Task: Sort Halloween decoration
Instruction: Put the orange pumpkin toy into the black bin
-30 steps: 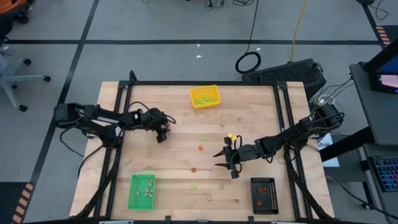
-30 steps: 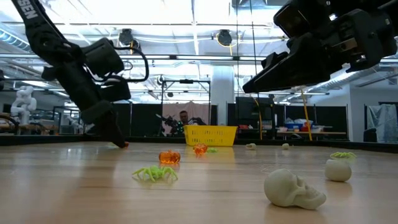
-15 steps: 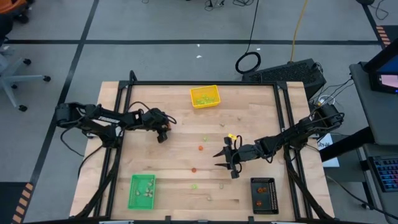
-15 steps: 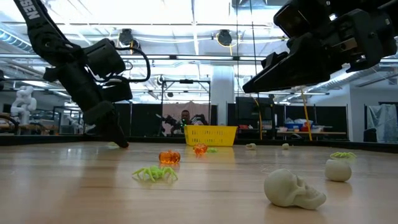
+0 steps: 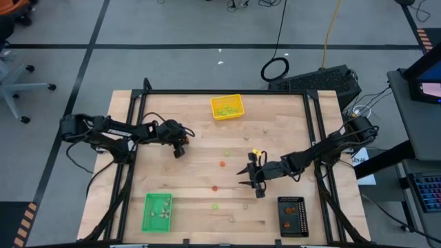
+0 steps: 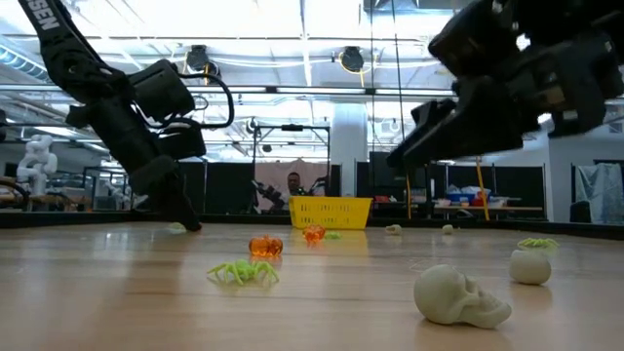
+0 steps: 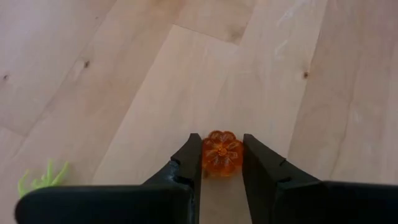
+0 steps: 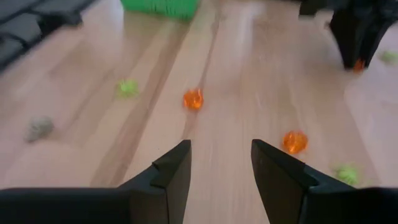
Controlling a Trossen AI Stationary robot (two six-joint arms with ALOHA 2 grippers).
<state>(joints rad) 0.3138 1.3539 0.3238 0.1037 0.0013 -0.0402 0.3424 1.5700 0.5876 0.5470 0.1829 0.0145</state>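
Small Halloween decoration pieces lie scattered on the wooden table: orange ones, light green ones, and in the low view a green spider and a pale skull. My left gripper is down at the table's left middle, shut on an orange pumpkin. My right gripper hovers open above the table's right middle, with nothing between its fingers. My left gripper pinches the orange pumpkin between its two fingertips, one on each opposite side. The fingers slant down at it from above. The pumpkin sits at table level, its ribbed top facing up.
A yellow tray with green pieces stands at the far middle. A green tray sits near left and a black tray with orange pieces near right. Another green spider lies close beside my left gripper. A person stands in the room beyond.
In the low view the orange pumpkin at my left gripper's fingertips showed a second ago and is now hidden behind the finger. My right gripper has dipped a little toward the table.
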